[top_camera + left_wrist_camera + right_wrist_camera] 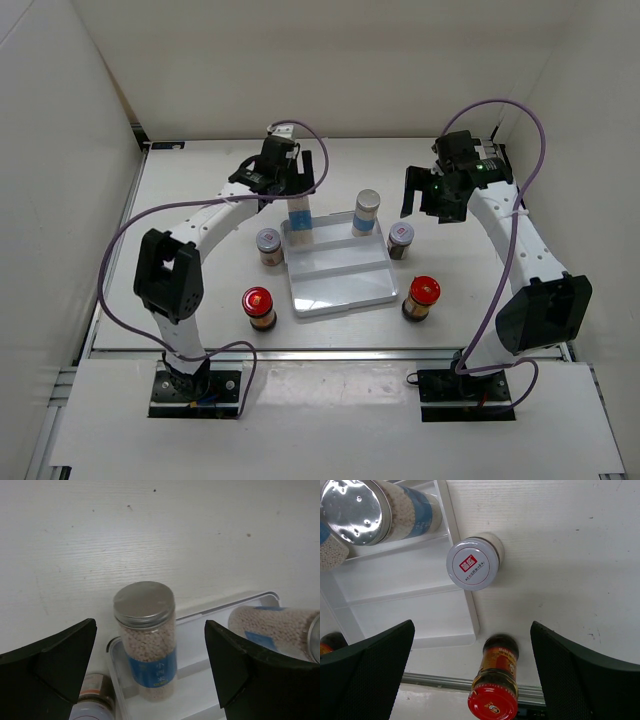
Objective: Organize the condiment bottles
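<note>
Ok, left gripper (295, 185) and right gripper (425, 200) both open, empty. Tall jars (300, 215) stand at the tray's (340, 290) 12 o'clock end, four small jars (269, 243) outside at 3 and 9. Left gripper is lined up with one tall jar; a skewed move could topple it.

White table (372, 165), plain white walls (300, 60)

— Where did the tray (340, 290) sit?
— Mid-way across the table (200, 190), before me. The left tall jar (299, 218) and the right tall jar (366, 212) stood in its far compartment.
— The rest?
— On the table. The left short jar (269, 246) and the right short jar (400, 240) stood just beside the tray's sides, the left front jar (258, 307) and the right front jar (422, 297) near its front corners.
</note>
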Controlling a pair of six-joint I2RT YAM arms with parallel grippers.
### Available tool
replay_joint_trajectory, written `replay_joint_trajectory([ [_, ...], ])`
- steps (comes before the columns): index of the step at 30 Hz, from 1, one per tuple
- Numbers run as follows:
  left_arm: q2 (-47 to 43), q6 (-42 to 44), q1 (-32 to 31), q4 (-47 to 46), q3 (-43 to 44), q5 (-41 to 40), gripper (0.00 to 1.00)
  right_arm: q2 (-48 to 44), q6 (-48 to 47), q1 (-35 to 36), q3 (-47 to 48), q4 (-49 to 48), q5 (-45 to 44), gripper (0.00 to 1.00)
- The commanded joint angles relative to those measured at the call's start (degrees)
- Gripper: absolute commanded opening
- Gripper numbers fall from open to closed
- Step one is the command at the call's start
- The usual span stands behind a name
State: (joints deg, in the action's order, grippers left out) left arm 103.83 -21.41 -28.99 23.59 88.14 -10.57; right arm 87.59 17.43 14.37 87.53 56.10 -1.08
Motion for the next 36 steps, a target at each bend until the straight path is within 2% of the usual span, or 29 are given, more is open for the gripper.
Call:
replay_joint_trajectory([
  [1, 0.1, -2.7, 1.8, 1.6, 2.2, 2.0, 1.00, -1.0, -0.4, 0.0, -0.1, -1.0, 0.5, 1.00],
  [17, 7.6, -3.8, 3.5, 1.6, 7.0, 7.8, 1.00, 1.6, -0.4, 0.0, 2.6, -1.0, 1.0, 1.00],
  [24, 7.6, -3.8, 3.5, 1.6, 5.7, 7.8, 0.95, 2.1, -0.4, 0.0, 2.6, -1.0, 1.0, 1.00],
  [29, 7.6, -3.3, 4.0, 1.6, 5.7, 7.8, 0.79, 2.1, -0.4, 0.0, 2.0, -1.0, 1.0, 1.00],
  [30, 7.6, -3.3, 4.0, 1.1, 5.7, 7.8, 0.72, 2.1, -0.4, 0.0, 2.0, -1.0, 1.0, 1.00],
  [36, 5.3, -2.8, 4.0, 0.0, 4.3, 7.8, 0.46, 2.7, -0.4, 0.0, 2.0, -1.0, 1.0, 1.00],
])
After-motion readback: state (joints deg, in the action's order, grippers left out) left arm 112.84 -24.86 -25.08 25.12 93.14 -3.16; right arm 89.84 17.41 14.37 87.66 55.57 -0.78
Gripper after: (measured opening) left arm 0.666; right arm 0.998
